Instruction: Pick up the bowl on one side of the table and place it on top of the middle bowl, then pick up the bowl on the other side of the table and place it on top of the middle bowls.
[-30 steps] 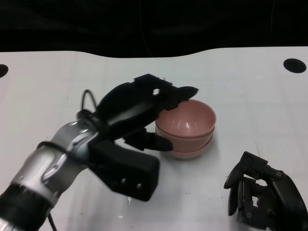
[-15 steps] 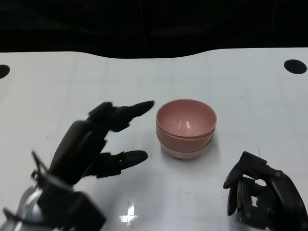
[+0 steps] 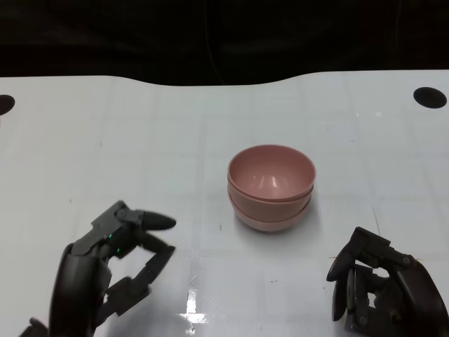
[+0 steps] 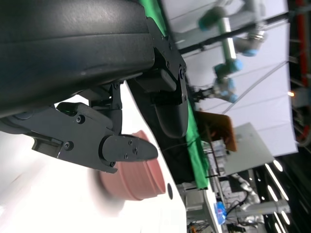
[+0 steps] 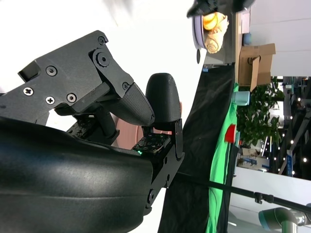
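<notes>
Where frame edges crop both, left hand (image 3: 112,274) partly closed empty, right hand (image 3: 382,291) curled empty, pink bowls (image 3: 271,186) stacked between.

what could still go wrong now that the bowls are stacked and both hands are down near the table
The pink bowl stack looks slightly uneven, with rims not quite flush, so a table bump might shift it. The left hand is moving with fingers pointing toward the stack; any forward move could nudge it. The right hand sits close by too.
</notes>
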